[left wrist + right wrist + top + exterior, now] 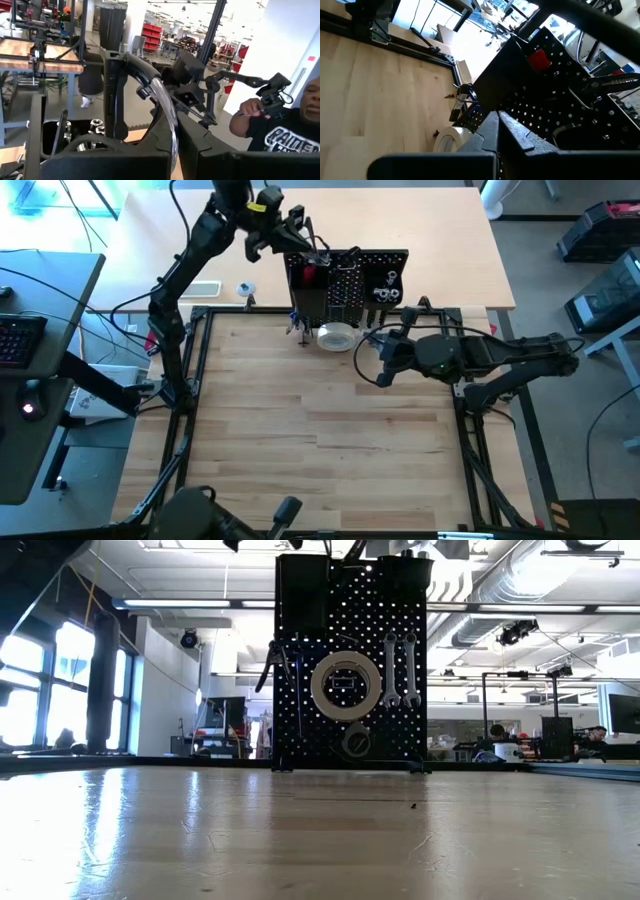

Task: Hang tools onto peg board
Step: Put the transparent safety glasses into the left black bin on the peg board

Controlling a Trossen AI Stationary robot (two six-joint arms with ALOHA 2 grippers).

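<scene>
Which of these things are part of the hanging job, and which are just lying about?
Part of the job: peg board, two wrenches, white tape roll, pliers.

Just lying about: keyboard, white device on the far tabletop, black crates.

Black perforated peg board (350,660), white tape roll (345,685).

A light wooden table (330,440) carries the peg board (350,285) upright at its far edge; a white tape roll (336,337) hangs on the front of the board
</scene>
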